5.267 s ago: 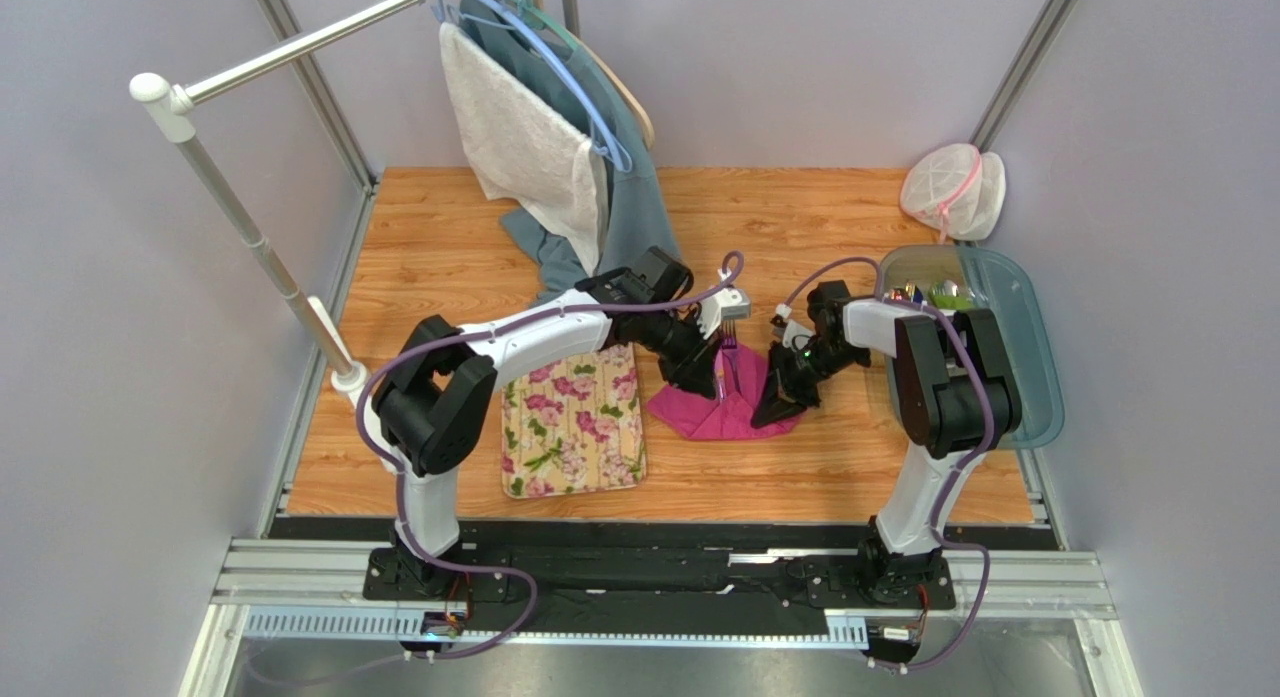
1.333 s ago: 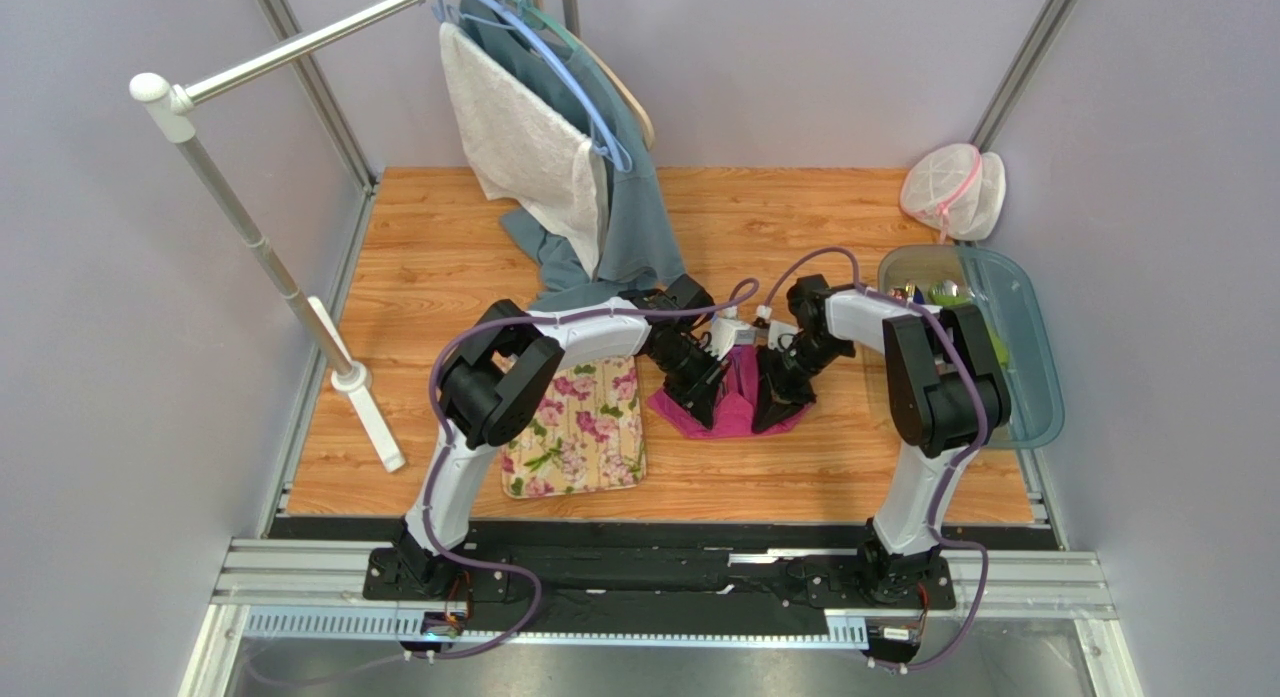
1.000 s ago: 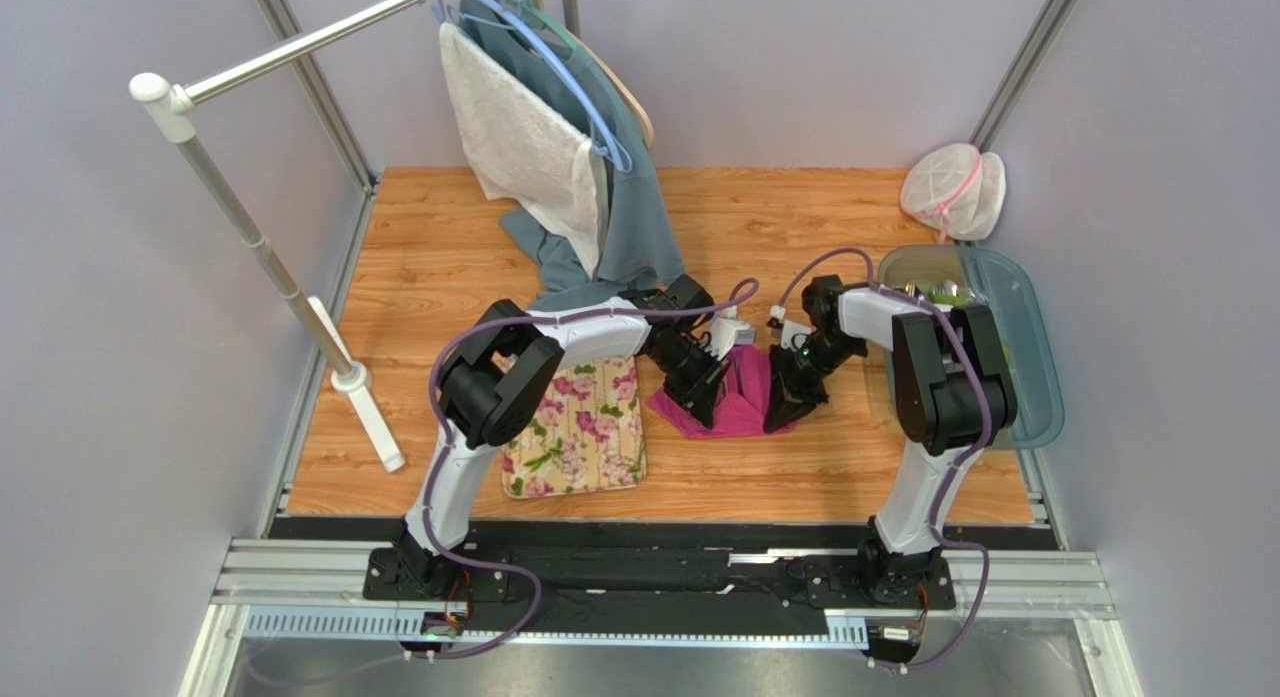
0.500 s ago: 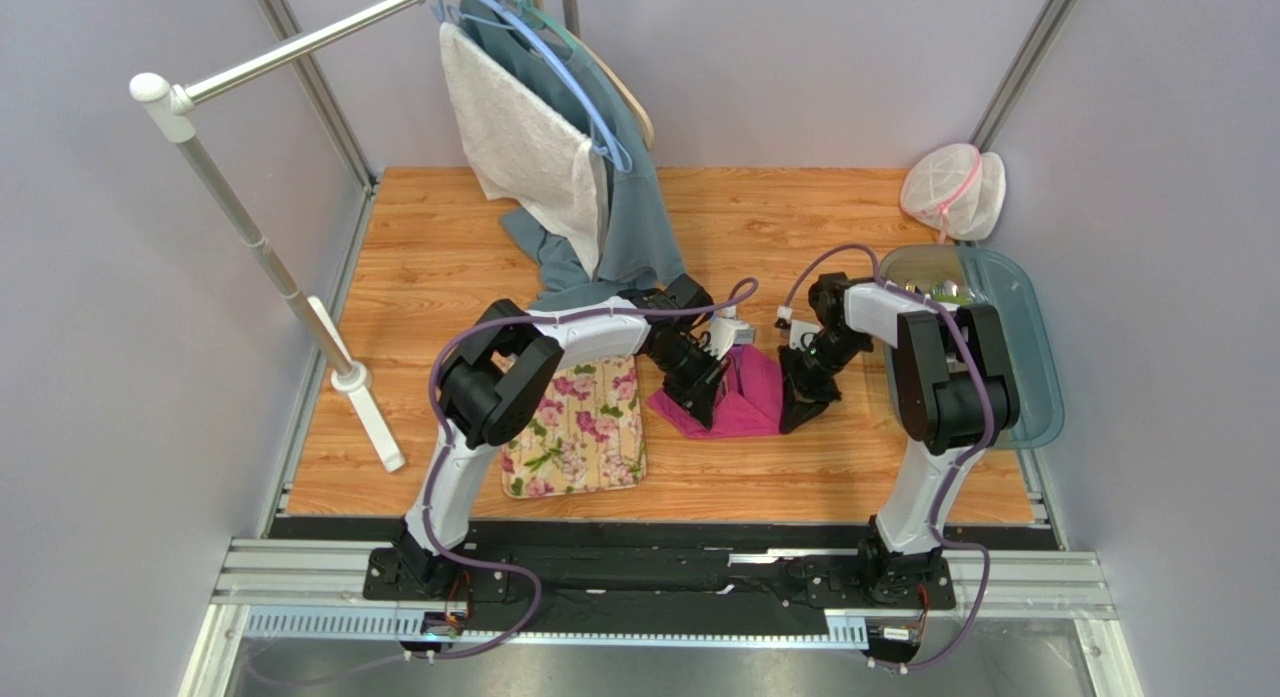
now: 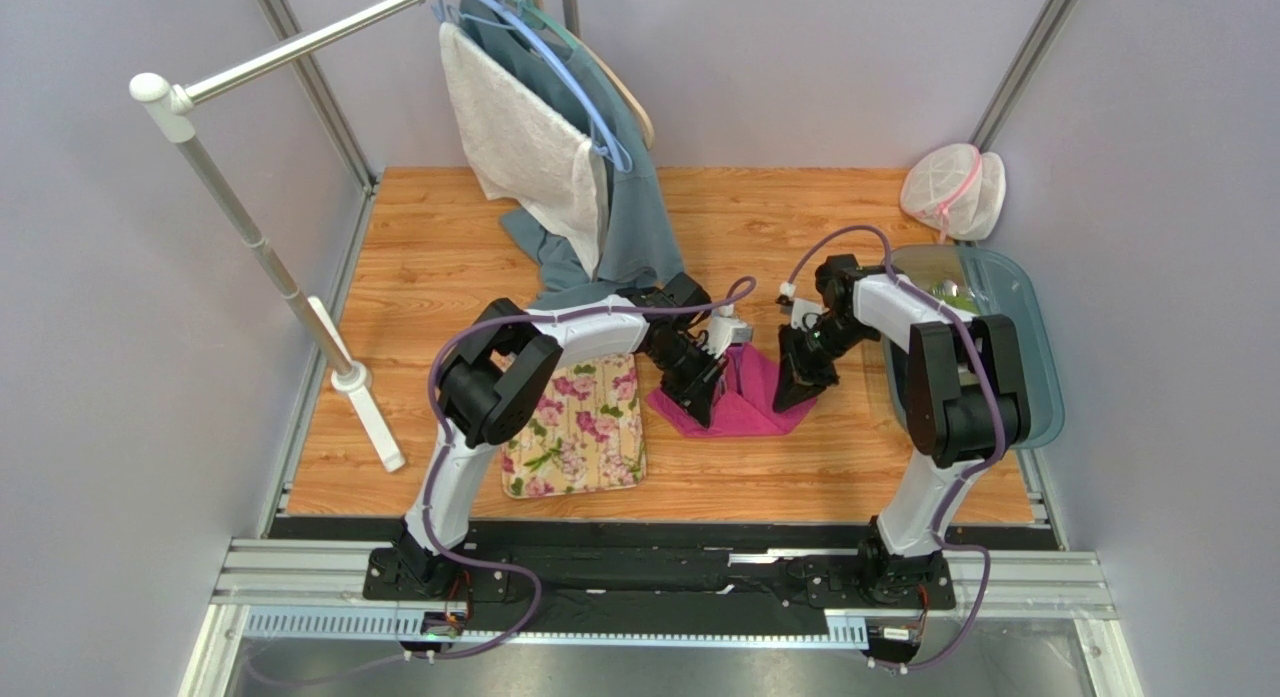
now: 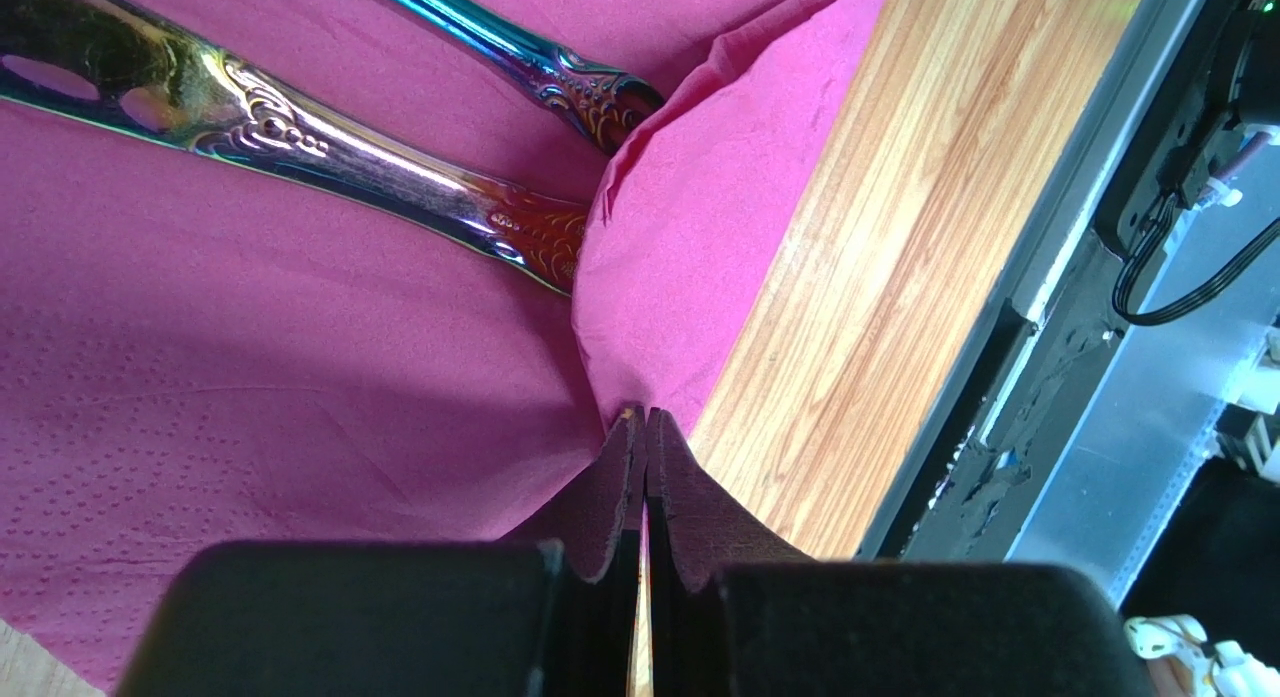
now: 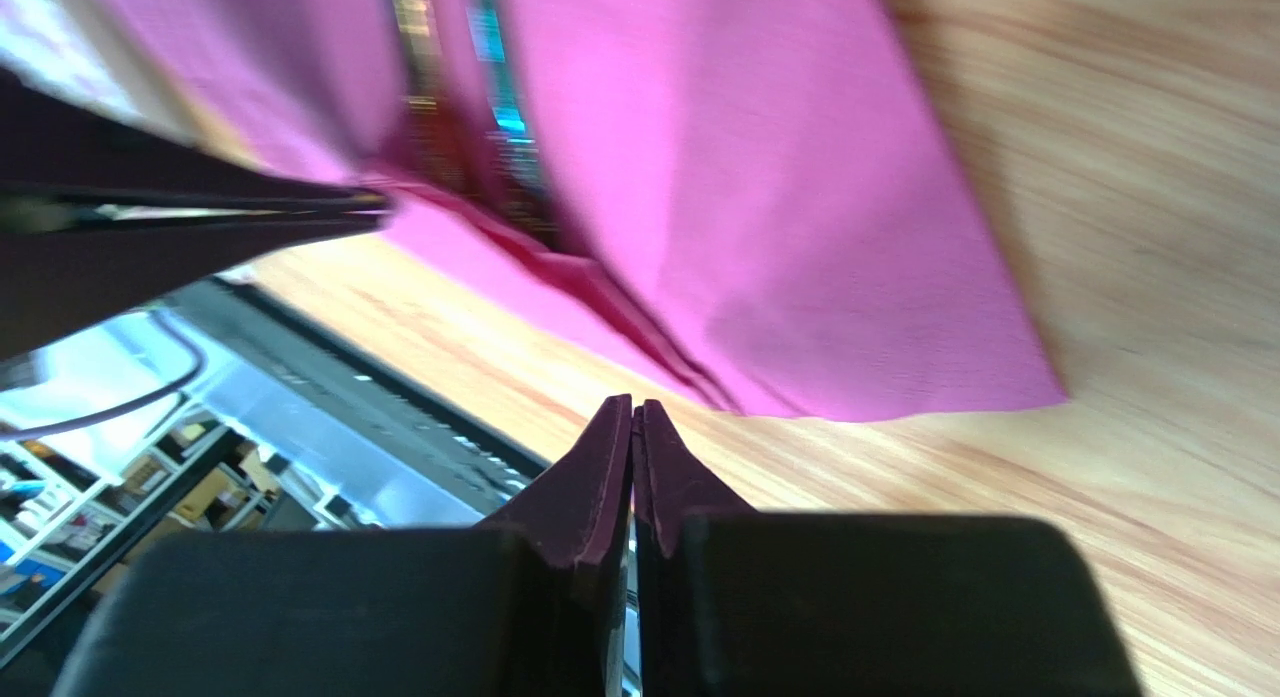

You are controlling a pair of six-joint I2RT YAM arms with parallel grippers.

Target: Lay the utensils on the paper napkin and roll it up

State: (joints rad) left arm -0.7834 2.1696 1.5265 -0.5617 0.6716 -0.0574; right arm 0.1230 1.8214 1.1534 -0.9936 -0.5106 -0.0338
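The magenta paper napkin (image 5: 742, 406) lies on the wood floor, its near edge folded over the utensils' ends. Two dark iridescent utensil handles (image 6: 323, 135) lie on it in the left wrist view, their ends under the folded flap. They also show in the right wrist view (image 7: 451, 82) inside the fold of the napkin (image 7: 781, 202). My left gripper (image 5: 697, 382) is shut, its tips (image 6: 643, 417) pinching the napkin (image 6: 301, 367) at the fold's near edge. My right gripper (image 5: 796, 388) is shut and empty, its tips (image 7: 633, 406) over bare wood just off the napkin's edge.
A cream flowered mat (image 5: 574, 421) lies left of the napkin. A grey-blue cloth (image 5: 639, 217) and a towel hang from a rack (image 5: 248, 240) at the back. A clear bin (image 5: 1004, 330) and a mesh bag (image 5: 953, 193) are on the right.
My right gripper has moved only a little and is still by the napkin's right side, with the flap folded over the utensils. My left gripper has stayed at the napkin's left side.
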